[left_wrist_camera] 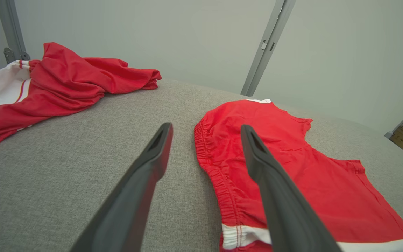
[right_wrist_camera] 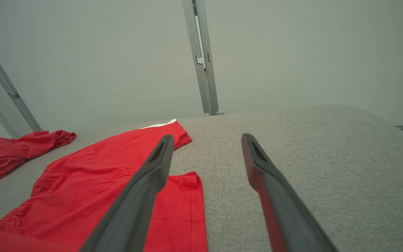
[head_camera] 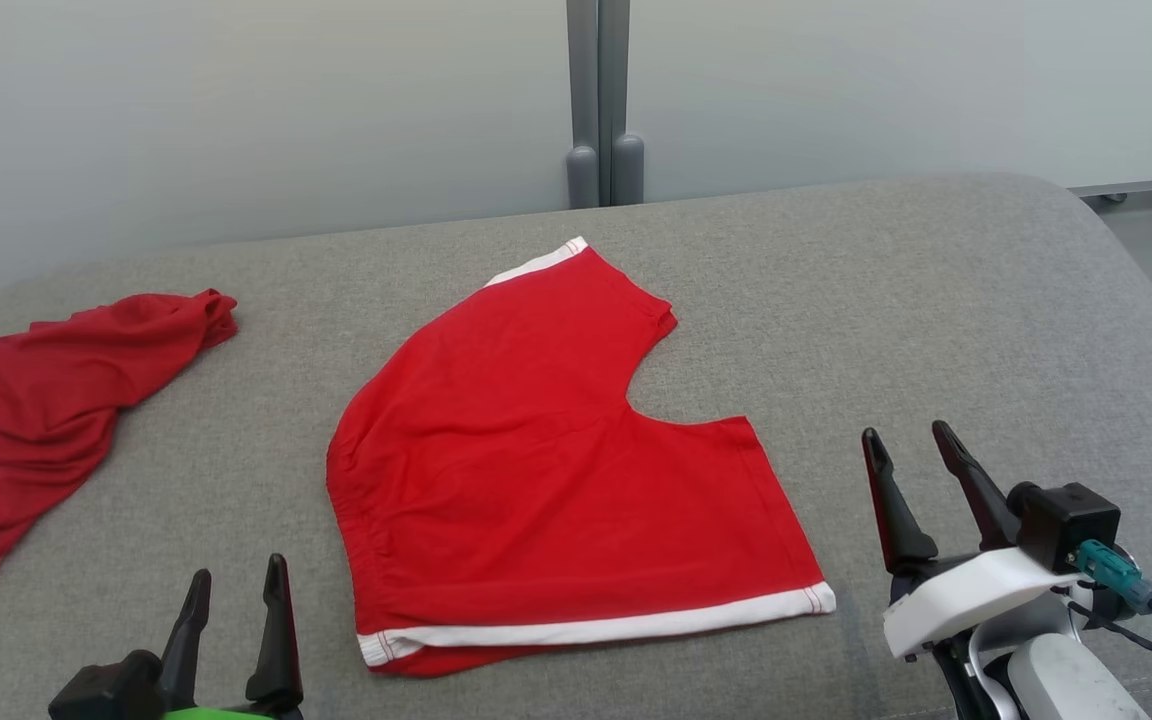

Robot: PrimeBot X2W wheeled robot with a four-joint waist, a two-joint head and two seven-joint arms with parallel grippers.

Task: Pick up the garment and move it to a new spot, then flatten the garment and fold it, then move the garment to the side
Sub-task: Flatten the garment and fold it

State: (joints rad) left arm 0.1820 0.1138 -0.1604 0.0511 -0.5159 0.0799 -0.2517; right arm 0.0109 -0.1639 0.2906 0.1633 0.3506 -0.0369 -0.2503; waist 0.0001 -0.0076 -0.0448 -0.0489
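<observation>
At your far left a crumpled red heap (head_camera: 46, 400) lies well apart from the work, so don't let the left gripper (head_camera: 239, 568), jaws wide and empty near the elastic waistband (head_camera: 348, 500), wander to the wrong cloth. The red shorts (head_camera: 556, 470) lie spread flat in the middle of the grey cushion (head_camera: 886, 280), waist to the left and legs splayed. I judge that a pinch catching only the top layer would drag it and rumple the flattening. Your right gripper (head_camera: 906, 432), likewise wide and empty, stands near the white hem (head_camera: 616, 628) of the nearer leg, and uneven lifts by the two would skew the fold.
</observation>
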